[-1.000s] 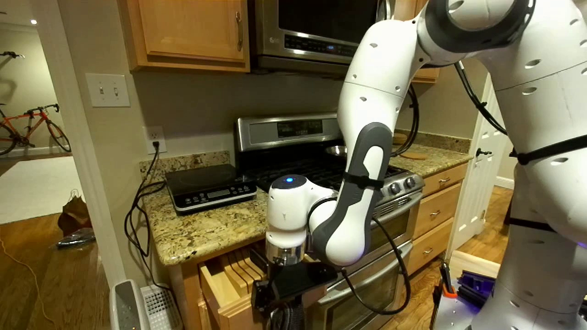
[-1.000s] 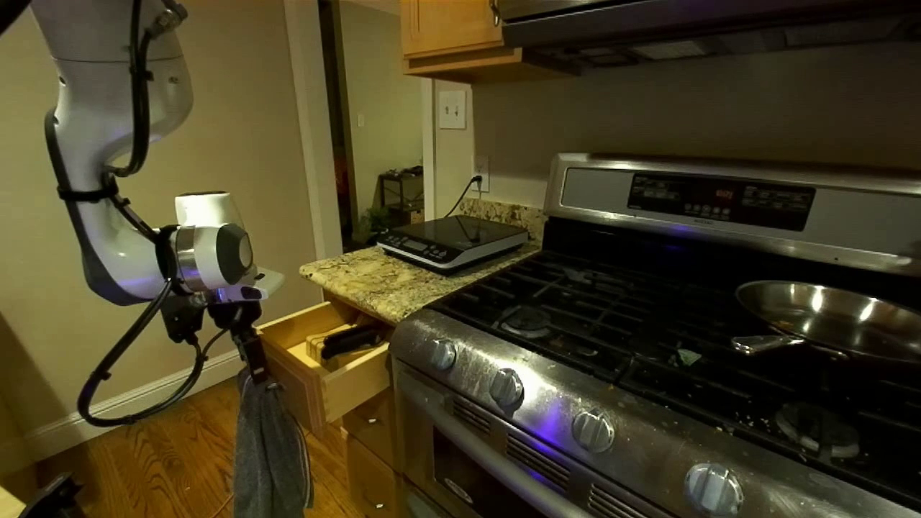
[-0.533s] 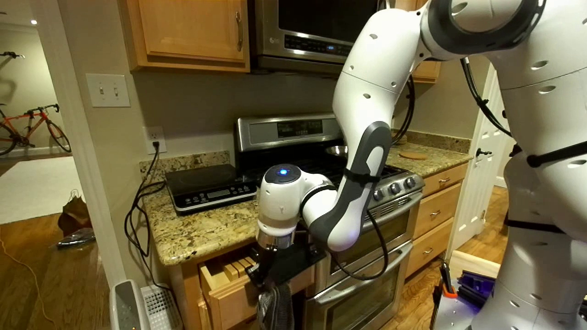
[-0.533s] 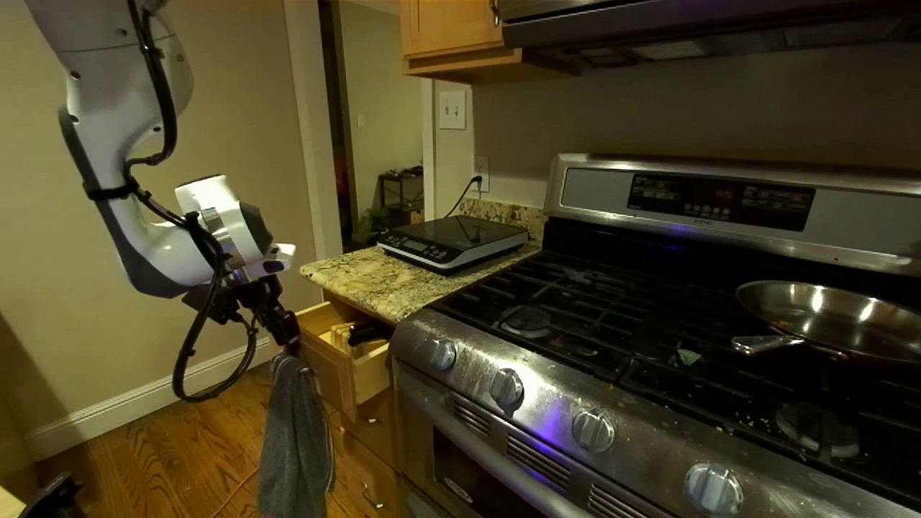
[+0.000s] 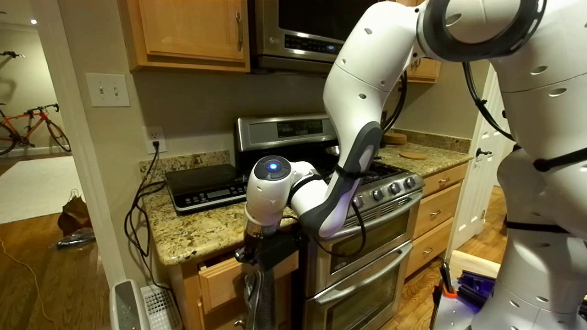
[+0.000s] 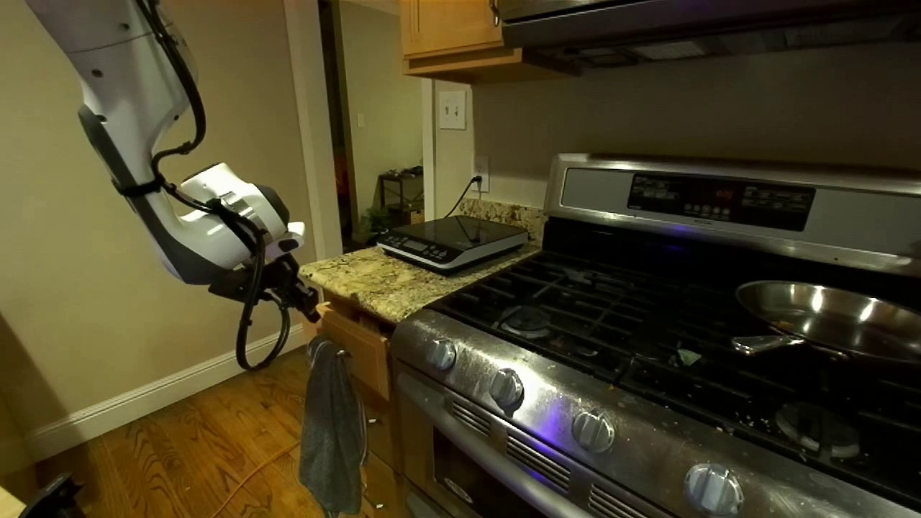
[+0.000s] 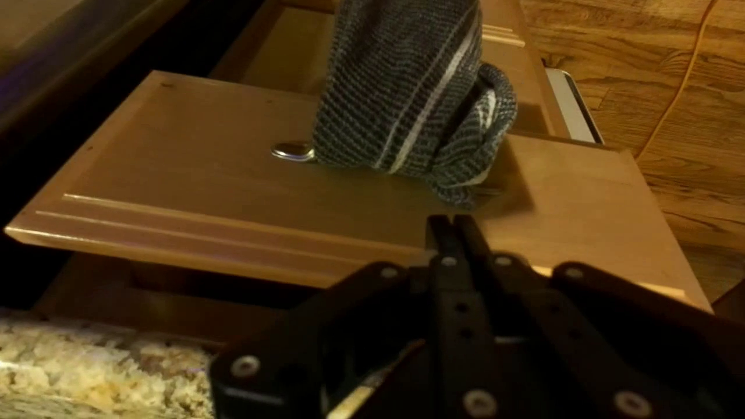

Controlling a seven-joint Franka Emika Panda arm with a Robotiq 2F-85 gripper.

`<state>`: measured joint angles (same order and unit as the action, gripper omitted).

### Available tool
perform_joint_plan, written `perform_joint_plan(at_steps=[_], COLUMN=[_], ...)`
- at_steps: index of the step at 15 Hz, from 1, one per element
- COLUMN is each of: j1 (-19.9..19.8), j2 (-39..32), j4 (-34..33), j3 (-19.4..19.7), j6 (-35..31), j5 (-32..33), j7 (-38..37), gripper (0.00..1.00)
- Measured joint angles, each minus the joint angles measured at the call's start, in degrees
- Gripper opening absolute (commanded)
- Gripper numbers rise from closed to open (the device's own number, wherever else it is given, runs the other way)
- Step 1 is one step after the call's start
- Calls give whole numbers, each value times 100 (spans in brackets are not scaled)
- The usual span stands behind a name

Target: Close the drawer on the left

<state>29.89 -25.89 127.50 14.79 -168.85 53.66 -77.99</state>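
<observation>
Cabinet woodwork stands beyond the jaws of the gripper, and the drawer lies between, just ahead of and beneath the fingertips; whether they touch it, I cannot tell. The drawer's long axis runs crosswise to the fingers, reaching well out to either side of them, so the push left to make seems to call for a line square to the front, away from the jaws and into that woodwork, not along the panel. The front is honey-coloured wood with fine ridged lines along its upper border, and it stands a little proud, with darkness behind its top edge: most of the way in, I judge, but not flush. Below the tips, a dark grey towel with pale stripes hangs over the metal handle and might snag a lower push. Smallest come the fingertips, closed side by side, nothing held between them.
</observation>
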Motion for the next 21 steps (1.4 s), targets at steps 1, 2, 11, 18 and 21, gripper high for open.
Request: perform_joint_plan(at_steps=[1,2,11,18,21], j1=[6,7,-422,-2269,-3357], j2=[-18,-18,335,706,721], j4=[-19,-11,1005,2076,2093], j3=[4,-6,-908,-3519,-4903], j6=[-2,-6,-563,-419,484], j5=[0,-12,-915,-3344,-4656], j7=[-34,-61,48,2190,3443], gripper=[7,9,37,83,98])
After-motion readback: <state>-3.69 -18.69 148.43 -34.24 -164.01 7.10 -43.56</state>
